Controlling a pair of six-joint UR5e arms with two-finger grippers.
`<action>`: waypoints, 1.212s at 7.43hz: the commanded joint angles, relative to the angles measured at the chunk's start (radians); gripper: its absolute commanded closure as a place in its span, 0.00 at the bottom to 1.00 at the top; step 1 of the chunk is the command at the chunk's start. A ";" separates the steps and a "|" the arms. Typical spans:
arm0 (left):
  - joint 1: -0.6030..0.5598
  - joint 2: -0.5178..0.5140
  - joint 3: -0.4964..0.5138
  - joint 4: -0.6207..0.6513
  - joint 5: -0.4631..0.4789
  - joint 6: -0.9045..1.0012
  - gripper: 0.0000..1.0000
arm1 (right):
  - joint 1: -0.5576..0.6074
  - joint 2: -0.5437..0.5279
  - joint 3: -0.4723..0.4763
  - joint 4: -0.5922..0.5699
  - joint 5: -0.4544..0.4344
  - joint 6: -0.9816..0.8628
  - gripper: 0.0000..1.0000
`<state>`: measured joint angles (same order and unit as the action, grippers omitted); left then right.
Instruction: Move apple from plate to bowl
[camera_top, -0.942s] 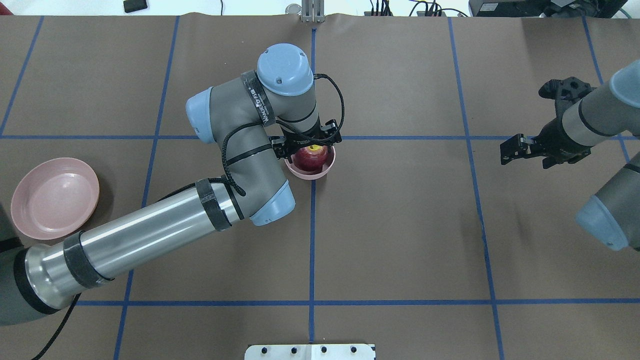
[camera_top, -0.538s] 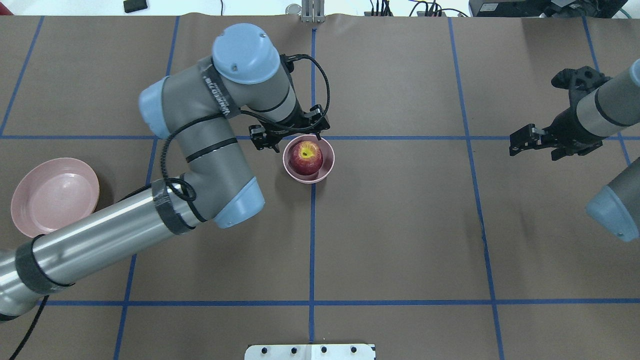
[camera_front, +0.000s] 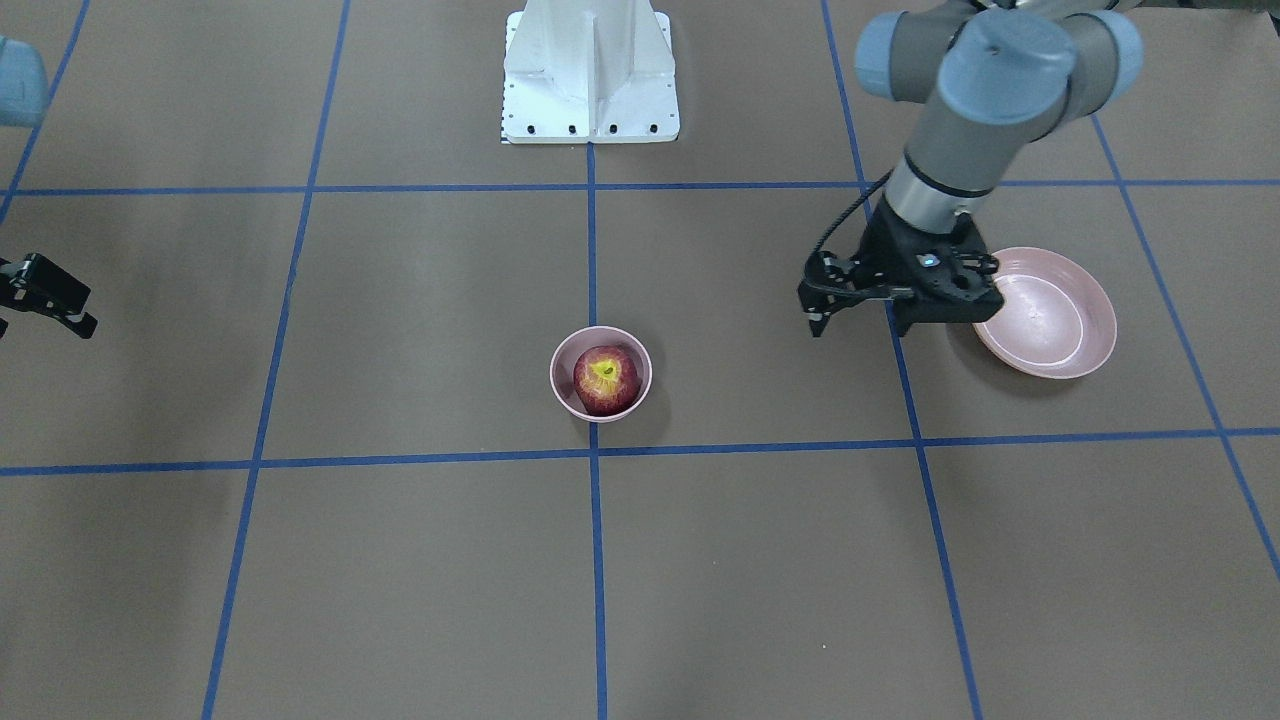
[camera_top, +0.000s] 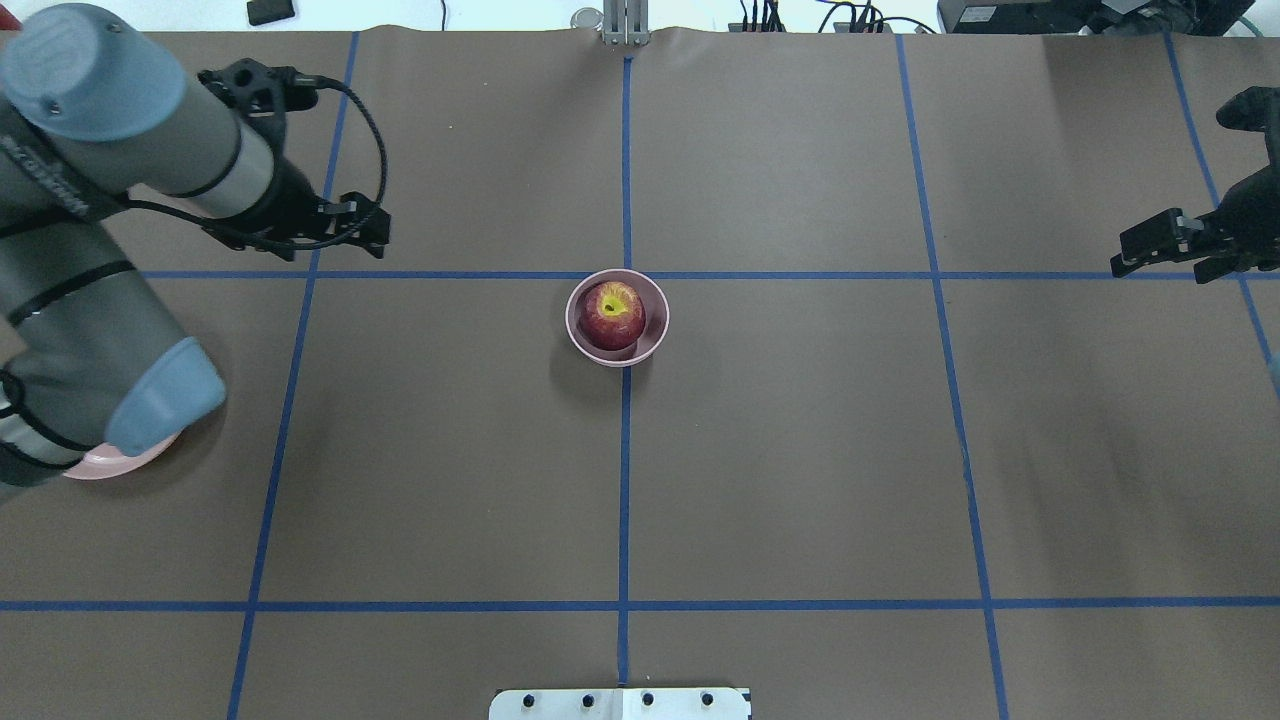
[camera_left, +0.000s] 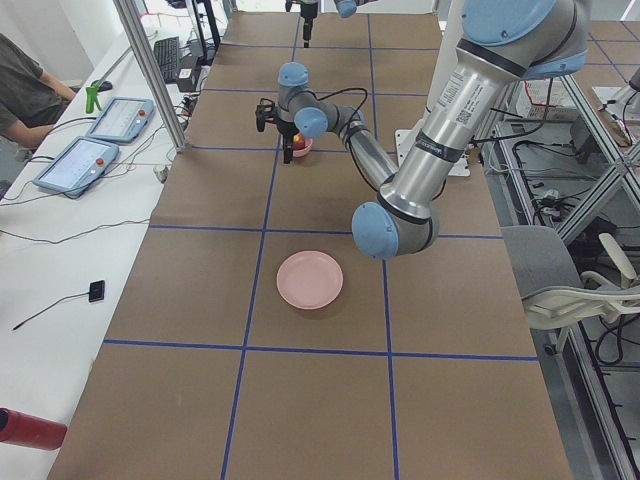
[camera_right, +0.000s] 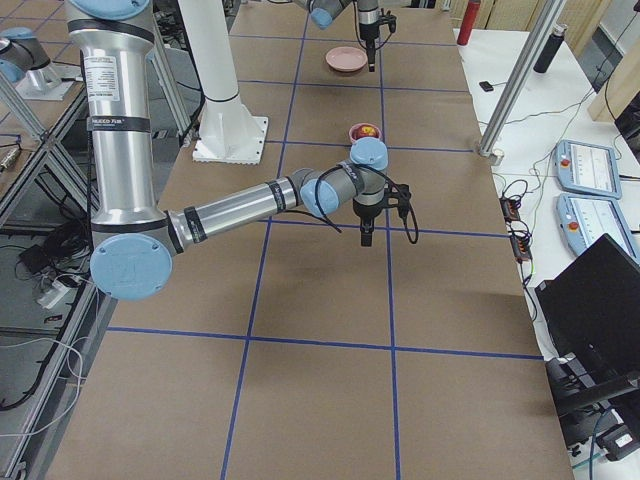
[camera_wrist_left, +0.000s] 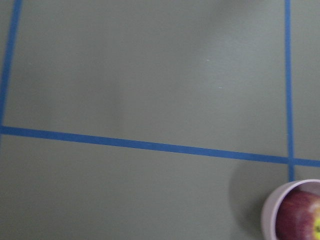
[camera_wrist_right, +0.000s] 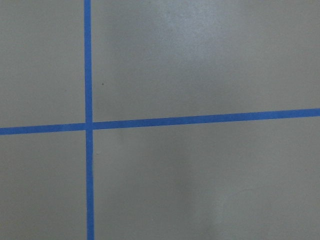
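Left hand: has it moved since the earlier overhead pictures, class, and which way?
Yes. The left hand has pulled away from the bowl, leftward across the overhead view, and now hangs near the left tape line.

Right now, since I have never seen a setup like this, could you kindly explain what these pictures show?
It is a robot with two arms at a brown table marked with blue tape, each arm ending in a two-finger gripper. One camera looks down from behind the robot, one faces it from across the table, two watch from the table's ends, and one sits on each wrist. On the table, the apple sits in the small pink bowl at the middle; the wider pink plate lies empty to the robot's left. The left gripper hovers open near the plate, the right gripper out at the other side; both hold nothing.
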<state>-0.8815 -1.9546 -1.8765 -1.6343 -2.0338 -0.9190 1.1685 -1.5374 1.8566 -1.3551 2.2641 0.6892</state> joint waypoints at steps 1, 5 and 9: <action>-0.193 0.210 -0.033 -0.005 -0.110 0.370 0.03 | 0.051 -0.010 -0.007 -0.007 0.003 -0.072 0.00; -0.457 0.479 -0.006 -0.038 -0.254 0.721 0.02 | 0.062 -0.038 -0.004 0.008 0.008 -0.079 0.00; -0.485 0.539 -0.019 -0.041 -0.281 0.810 0.02 | 0.062 -0.050 0.004 0.008 0.008 -0.079 0.00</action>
<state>-1.3639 -1.4187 -1.8904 -1.6741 -2.3117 -0.1181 1.2302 -1.5818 1.8560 -1.3469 2.2719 0.6106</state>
